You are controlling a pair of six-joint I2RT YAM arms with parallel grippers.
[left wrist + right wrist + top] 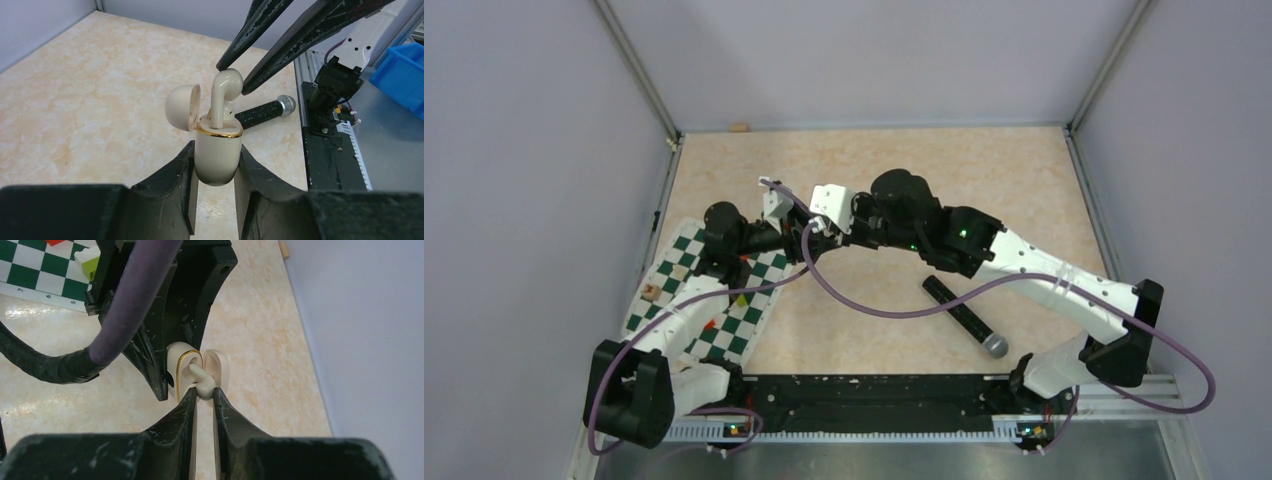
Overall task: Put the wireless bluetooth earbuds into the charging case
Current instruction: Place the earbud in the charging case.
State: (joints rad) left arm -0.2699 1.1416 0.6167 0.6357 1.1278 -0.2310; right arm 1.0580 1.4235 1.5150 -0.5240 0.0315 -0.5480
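— Where is the earbud (226, 82) sitting?
— It is standing stem-down in the mouth of the case (215, 167), head sticking up above the gold rim. A second bud (228, 108) is lying just behind it, lower in the case.
— Who is holding what?
— The right gripper (204, 392) is pinching the earbud's head. The left gripper (216, 152) is clamping the case upright above the table (100, 90), lid (182, 107) hanging open.
— Anything nearby?
— A microphone (265, 111) is lying on the table.
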